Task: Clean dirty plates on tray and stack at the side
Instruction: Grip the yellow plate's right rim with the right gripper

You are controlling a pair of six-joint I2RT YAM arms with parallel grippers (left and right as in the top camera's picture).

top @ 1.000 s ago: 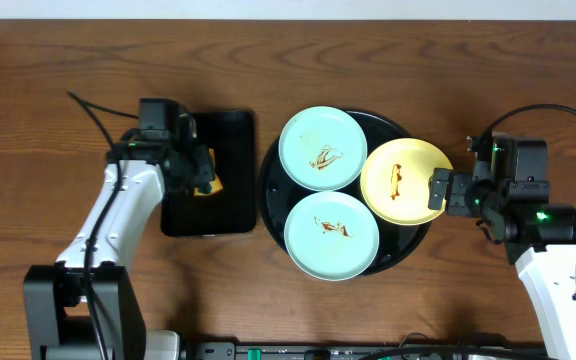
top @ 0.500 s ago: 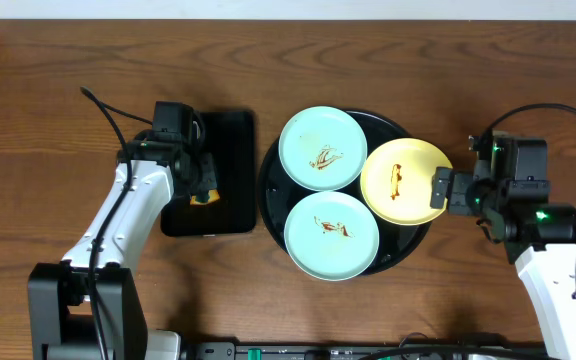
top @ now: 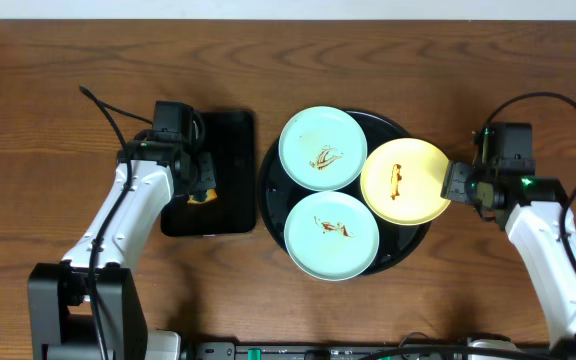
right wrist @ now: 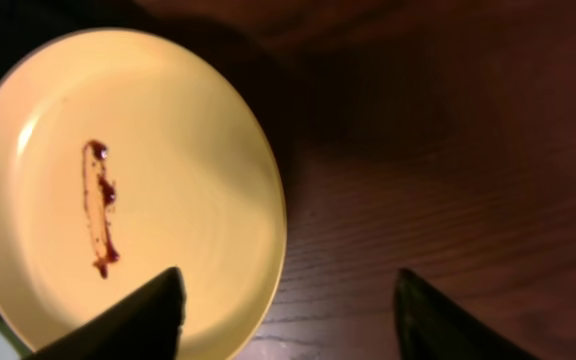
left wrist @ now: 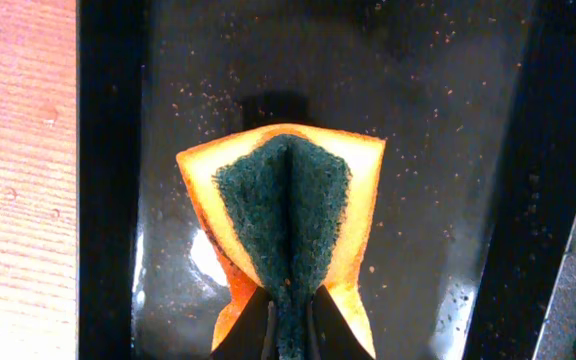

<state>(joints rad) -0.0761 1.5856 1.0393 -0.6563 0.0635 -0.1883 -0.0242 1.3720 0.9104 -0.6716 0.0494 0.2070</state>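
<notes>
Compared with half a second before, the right arm had swung: its wrist stood further back on the table (top: 48, 80), and the right gripper (top: 455, 186) was now at the right edge of the yellow plate (top: 408, 182). The left arm and all the plates were at the same places as before.

The yellow plate lay on the right side of the round black tray (top: 400, 128), its rim reaching over the tray's edge. The two teal plates (top: 322, 148) (top: 332, 235) lay beside it on the tray, and every plate carried a brown smear (right wrist: 100, 210).

The right wrist view was dark and the fingers were cut off at the bottom. They stood wide apart, one over the plate, one over the wood, with the rim between them. I could not tell if one touched the plate.

The left arm was bent over the rectangular black tray (top: 230, 150). The left gripper (top: 203, 185) pinched tightly a folded orange sponge (left wrist: 283, 210), with the green side between the fingers. From above the sponge was almost hidden.
</notes>
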